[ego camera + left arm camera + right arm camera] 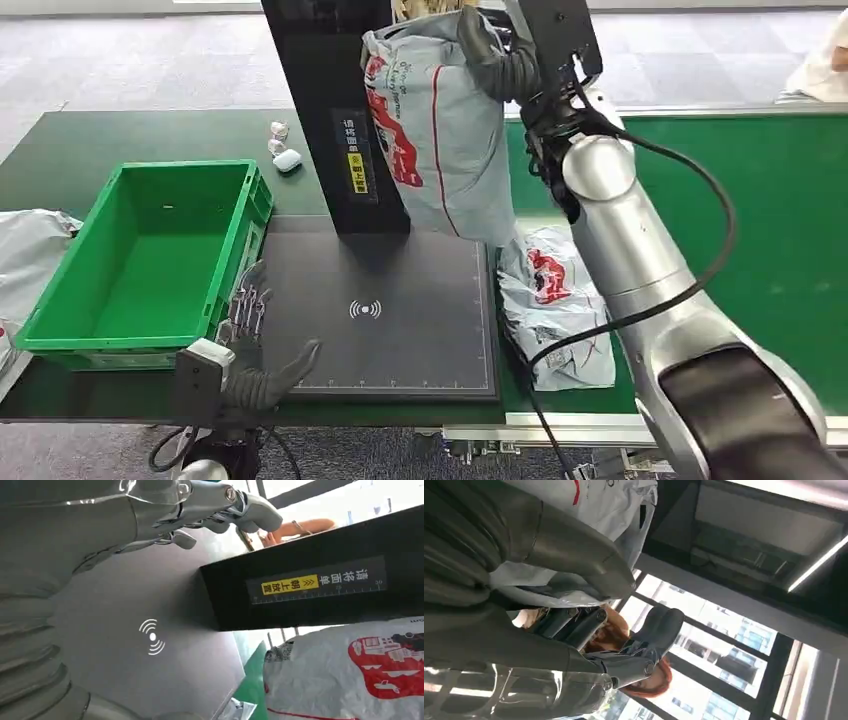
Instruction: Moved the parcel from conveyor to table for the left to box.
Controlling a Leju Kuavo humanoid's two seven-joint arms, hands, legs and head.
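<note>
The black post (320, 587) standing on the dark mat (385, 310) is carrying a label (320, 585): white Chinese characters reading 请将面单, then a yellow patch reading 朝上放置, with a fine ruled scale beneath. In front of the post, the mat is showing a white wireless-signal sign (365, 309). The grey parcel (440, 130) beside the post is bearing red printing and small dark lettering, too blurred to read.

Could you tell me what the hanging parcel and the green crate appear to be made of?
Parcel: likely thin plastic film, grey with red print; it creases and sags under the right hand. Crate: seemingly rigid moulded plastic, smooth green walls with a ribbed rim.
</note>
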